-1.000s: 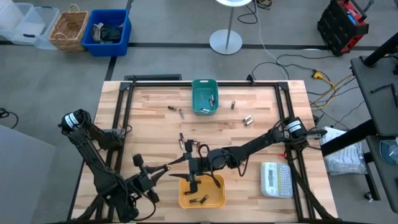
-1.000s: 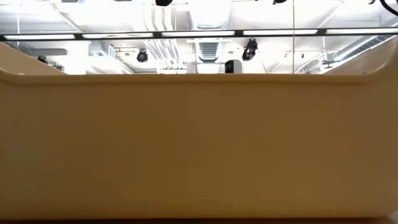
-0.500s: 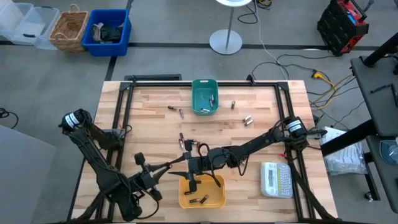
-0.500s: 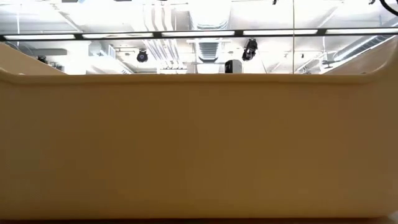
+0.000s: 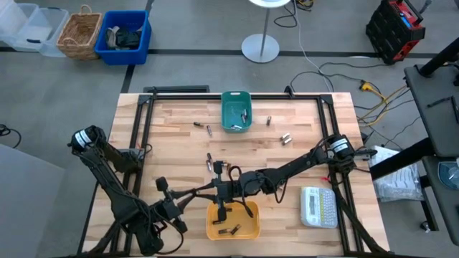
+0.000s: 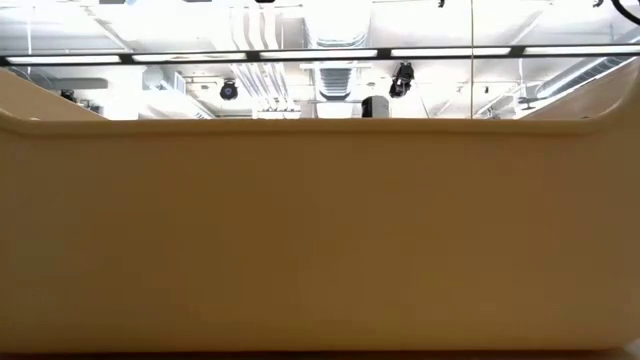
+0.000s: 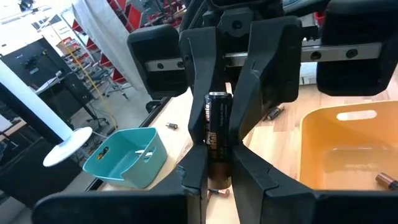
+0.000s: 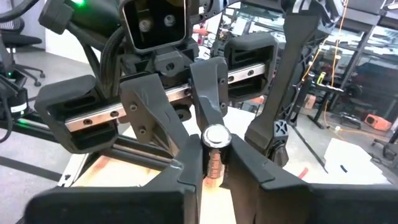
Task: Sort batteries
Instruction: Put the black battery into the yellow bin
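One dark battery (image 7: pixel 218 134) with a silvery end cap (image 8: pixel 216 135) hangs in the air between my two grippers, just past the far left corner of the yellow bin (image 5: pixel 247 228). My left gripper (image 5: pixel 213 190) comes at it from the table's left and my right gripper (image 5: pixel 221 188) from the right, and both are shut on it. Other batteries lie loose on the wood (image 5: pixel 209 130), by the teal bin (image 5: pixel 228 107), and inside the yellow bin (image 5: pixel 231 230). My left gripper pinches the battery's near part (image 7: pixel 217 174) between its two fingers, coming level from the table's left. The battery is lifted clear of the table. My right gripper pinches the same battery just behind its silvery cap (image 8: pixel 215 155) between its two fingers (image 7: pixel 202 87), coming level from the table's right, opposite the left gripper.
A white label maker (image 5: pixel 318 206) lies near the right front corner. Loose batteries lie at the table's middle (image 5: pixel 214 165) and far right (image 5: pixel 285 138). The low view is filled by the yellow bin's wall (image 6: pixel 320 240). Black frame rails run along the table's sides.
My left gripper has moved toward the table's right, closing the distance to my right gripper, and now meets it at the battery. My right gripper has kept its place above the yellow bin's far edge.
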